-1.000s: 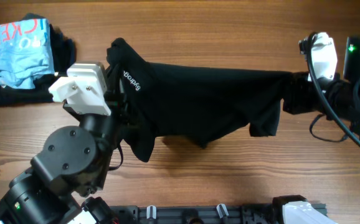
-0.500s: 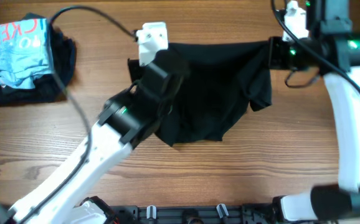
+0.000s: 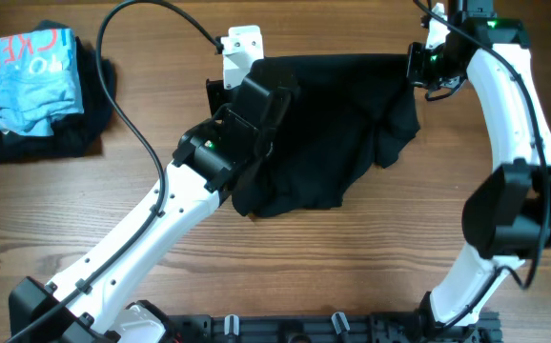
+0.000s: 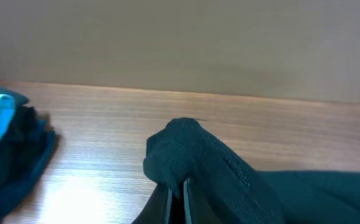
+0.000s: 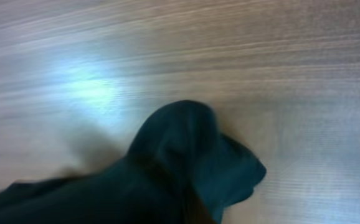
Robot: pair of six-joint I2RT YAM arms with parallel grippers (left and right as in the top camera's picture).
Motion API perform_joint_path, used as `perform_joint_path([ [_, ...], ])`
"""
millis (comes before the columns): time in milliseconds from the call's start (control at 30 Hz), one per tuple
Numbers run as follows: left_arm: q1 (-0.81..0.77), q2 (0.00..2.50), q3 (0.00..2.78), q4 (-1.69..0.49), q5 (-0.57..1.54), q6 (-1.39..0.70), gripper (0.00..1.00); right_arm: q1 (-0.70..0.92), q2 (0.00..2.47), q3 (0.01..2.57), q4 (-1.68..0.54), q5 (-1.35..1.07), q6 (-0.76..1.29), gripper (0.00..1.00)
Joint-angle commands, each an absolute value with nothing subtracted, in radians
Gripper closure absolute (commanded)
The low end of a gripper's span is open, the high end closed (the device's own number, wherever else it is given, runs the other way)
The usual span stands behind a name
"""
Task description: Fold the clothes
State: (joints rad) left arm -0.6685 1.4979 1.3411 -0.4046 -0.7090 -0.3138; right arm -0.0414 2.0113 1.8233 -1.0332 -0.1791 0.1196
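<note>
The shirt (image 3: 333, 124) is at the far middle of the table (image 3: 352, 257), stretched between the 2 arms. The left gripper (image 3: 216, 95) pinches one top corner, its fingers squeezed narrow on a bunch of black cloth. The right gripper (image 3: 416, 65) has the other top corner. Its fingers can hardly be seen in the right wrist view, but the cloth bunches up right at them, so it looks like they hold the shirt too.

The step looks like spreading the shirt out flat, and no fold shows yet. The next move likely calls for the right gripper to let go and take a new hold on the shirt, while the left keeps its grip.

The left arm covers the left side of the shirt. No logo or tag can be seen. The bottom edge is wrinkled, and the sleeves are hard to pick out. The top edge does not touch the table. A blue garment (image 3: 23, 71) lies on dark clothes far off to the left
</note>
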Motion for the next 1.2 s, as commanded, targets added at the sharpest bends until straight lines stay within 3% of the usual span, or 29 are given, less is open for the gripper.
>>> perform_joint_path([
  [0,-0.665,1.490,1.351,-0.408,-0.653,-0.331,0.96,-0.072,2.077,1.839,-0.975,-0.181,0.118,0.96],
  [67,-0.665,1.490,1.351,-0.408,-0.632,-0.331,0.96,-0.076,2.094,1.839,-0.950,-0.180,0.104,0.91],
  [267,-0.665,1.490,1.351,-0.408,-0.624,-0.331,0.96,-0.077,2.104,1.839,-0.910,-0.176,0.078,0.30],
  [300,-0.665,1.490,1.351,-0.407,-0.620,-0.331,0.96,-0.078,2.104,1.839,-0.907,-0.176,0.077,0.21],
  [367,-0.665,1.490,1.350,-0.408,-0.616,-0.331,0.96,-0.080,2.104,1.839,-0.912,-0.181,0.079,0.14],
  [533,-0.665,1.490,1.351,-0.408,-0.617,-0.331,0.96,-0.080,2.098,1.839,-0.979,-0.267,0.078,0.13],
  [800,-0.665,1.490,1.351,-0.407,-0.617,-0.331,0.96,-0.003,2.097,1.839,-1.109,-0.338,0.006,0.21],
  [1167,-0.665,1.490,1.351,-0.408,-0.617,-0.331,0.96,0.135,2.106,1.782,-1.026,-0.282,0.033,0.36],
])
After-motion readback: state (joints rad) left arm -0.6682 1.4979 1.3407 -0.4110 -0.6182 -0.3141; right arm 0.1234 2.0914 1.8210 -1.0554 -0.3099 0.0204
